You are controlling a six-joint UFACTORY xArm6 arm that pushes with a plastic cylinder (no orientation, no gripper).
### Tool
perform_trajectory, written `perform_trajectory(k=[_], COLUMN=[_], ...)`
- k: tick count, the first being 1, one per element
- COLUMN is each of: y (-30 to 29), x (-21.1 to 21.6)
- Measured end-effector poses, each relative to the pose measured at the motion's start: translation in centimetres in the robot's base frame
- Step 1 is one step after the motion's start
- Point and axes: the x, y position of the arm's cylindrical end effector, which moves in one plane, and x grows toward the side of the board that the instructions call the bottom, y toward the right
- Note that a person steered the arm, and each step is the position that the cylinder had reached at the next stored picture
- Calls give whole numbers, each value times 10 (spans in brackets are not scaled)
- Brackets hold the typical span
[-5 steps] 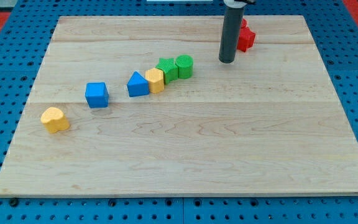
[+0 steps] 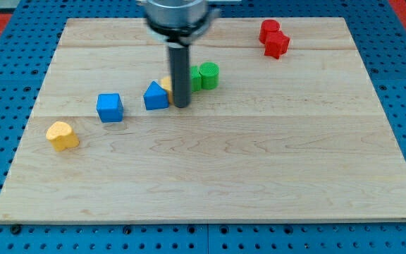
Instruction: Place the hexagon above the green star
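Observation:
My tip (image 2: 181,106) stands at the middle of the board, just right of the blue triangle (image 2: 156,96). The rod covers most of the yellow hexagon (image 2: 166,85) and most of the green star (image 2: 196,79); only slivers of each show on either side of the rod. The green cylinder (image 2: 208,74) sits right of the star. I cannot tell whether the tip touches the hexagon.
A blue cube (image 2: 109,107) lies left of the triangle. A yellow heart (image 2: 62,135) lies near the board's left edge. Two red blocks (image 2: 273,38) sit at the view's top right. The wooden board (image 2: 210,176) lies on a blue pegboard.
The rod has moved left and down the view, from beside the red blocks to the front of the yellow hexagon and green star. The hexagon has shifted slightly left; the other blocks look unmoved.

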Motion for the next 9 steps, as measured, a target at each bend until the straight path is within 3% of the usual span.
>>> perform_trajectory(k=[1,3,4,6,7,8,9], y=[-9,-92,-33,0,-1,-1,-43], x=[-41,-67,-81,-62,-110,-119,-69])
